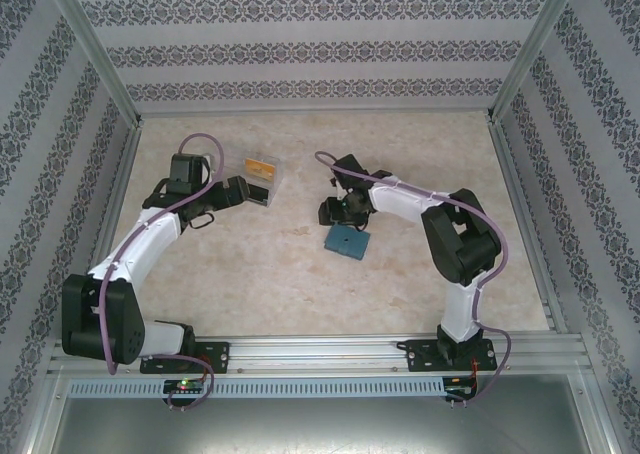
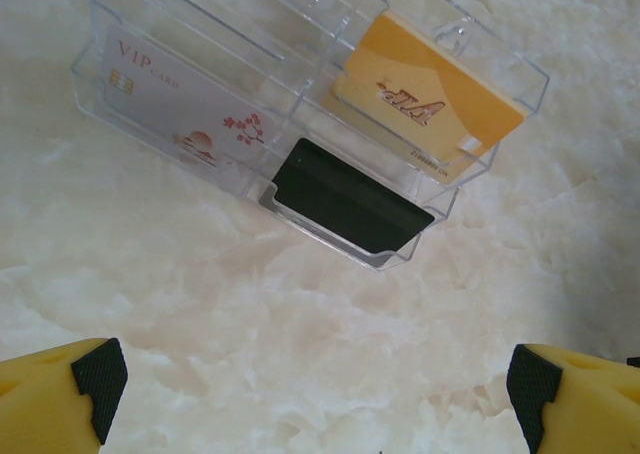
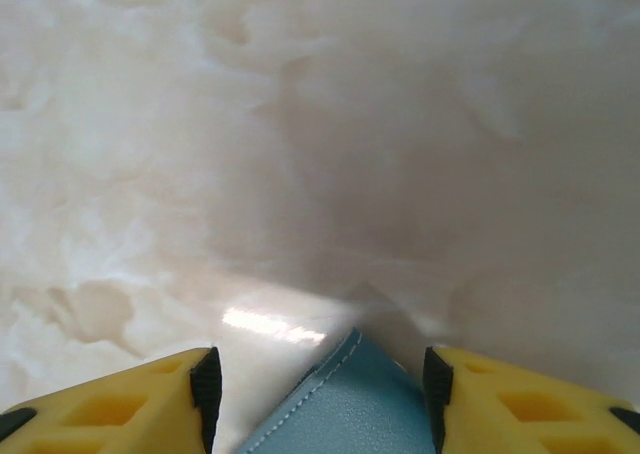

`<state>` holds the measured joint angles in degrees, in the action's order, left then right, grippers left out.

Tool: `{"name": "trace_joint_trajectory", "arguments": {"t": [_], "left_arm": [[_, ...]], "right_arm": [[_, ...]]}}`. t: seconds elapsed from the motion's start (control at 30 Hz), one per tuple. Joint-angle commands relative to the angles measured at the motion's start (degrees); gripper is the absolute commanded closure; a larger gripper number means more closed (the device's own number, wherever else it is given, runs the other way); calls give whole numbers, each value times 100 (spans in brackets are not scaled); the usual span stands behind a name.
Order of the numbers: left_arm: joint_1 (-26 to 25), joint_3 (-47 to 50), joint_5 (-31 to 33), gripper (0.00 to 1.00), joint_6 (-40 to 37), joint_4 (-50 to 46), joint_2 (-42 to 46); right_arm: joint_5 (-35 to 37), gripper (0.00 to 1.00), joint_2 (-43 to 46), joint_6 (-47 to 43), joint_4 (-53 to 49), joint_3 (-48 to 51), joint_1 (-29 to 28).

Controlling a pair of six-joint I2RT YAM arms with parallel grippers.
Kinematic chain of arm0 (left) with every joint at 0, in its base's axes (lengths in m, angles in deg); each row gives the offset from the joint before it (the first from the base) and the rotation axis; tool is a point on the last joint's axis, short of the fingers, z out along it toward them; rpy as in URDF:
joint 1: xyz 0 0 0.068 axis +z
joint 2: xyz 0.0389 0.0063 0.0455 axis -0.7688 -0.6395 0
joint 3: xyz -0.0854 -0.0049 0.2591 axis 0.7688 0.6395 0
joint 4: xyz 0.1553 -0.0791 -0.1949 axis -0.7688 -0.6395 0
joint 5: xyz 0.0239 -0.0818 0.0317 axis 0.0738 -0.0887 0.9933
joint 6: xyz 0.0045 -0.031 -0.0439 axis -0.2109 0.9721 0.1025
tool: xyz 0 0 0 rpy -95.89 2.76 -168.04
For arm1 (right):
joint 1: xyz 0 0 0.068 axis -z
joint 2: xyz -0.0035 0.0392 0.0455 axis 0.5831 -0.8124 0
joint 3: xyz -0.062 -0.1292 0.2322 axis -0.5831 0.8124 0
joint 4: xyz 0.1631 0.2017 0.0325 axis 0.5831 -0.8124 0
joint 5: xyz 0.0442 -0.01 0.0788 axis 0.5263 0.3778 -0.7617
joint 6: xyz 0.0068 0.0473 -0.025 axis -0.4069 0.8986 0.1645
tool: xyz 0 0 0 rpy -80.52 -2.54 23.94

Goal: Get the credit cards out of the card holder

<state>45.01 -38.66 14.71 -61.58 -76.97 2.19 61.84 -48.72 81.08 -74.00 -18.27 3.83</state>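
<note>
1. The card holder (image 1: 347, 241) is laid flat on the counter (image 1: 300, 284), one corner placed between the fingers of the right claw (image 3: 318, 374).
2. A tiered rack (image 1: 262, 177) is set left of and behind the card holder.
3. Three credit cards (image 2: 430, 99) are lodged in the rack.

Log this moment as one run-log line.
left tool open, above clear card stand holding VIP card, orange card, black card | right tool closing, astride blue wallet corner | wallet flat on table

Clear glossy plastic rack (image 2: 250, 19), matt stitched card holder (image 3: 340, 409).
</note>
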Motion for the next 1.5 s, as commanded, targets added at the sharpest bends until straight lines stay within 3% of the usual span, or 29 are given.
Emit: {"name": "trace_joint_trajectory", "arguments": {"t": [0.0,0.33,0.63,0.93,1.23,1.47], "left_arm": [[-110,-273,21,0,48,-157,-101],[-886,-742,-419,1,158,-251,-780],[-1967,-1631,-1020,2,67,-458,-2000],[-2663,-2527,-1186,8,134,-564,-3145],[-2852,-3272,-1476,10,228,-927,-4030],[-2860,-3375,-1587,11,251,-1015,-4238]], "right_arm": [[-492,45,0,-293,-353,-156,-182],[305,44,1829,671,-229,1064,339],[-31,61,3047,2080,509,2796,341],[31,86,2711,2163,357,3101,68],[351,89,2292,1905,434,2876,144],[525,88,1912,1639,515,2521,450]]}}
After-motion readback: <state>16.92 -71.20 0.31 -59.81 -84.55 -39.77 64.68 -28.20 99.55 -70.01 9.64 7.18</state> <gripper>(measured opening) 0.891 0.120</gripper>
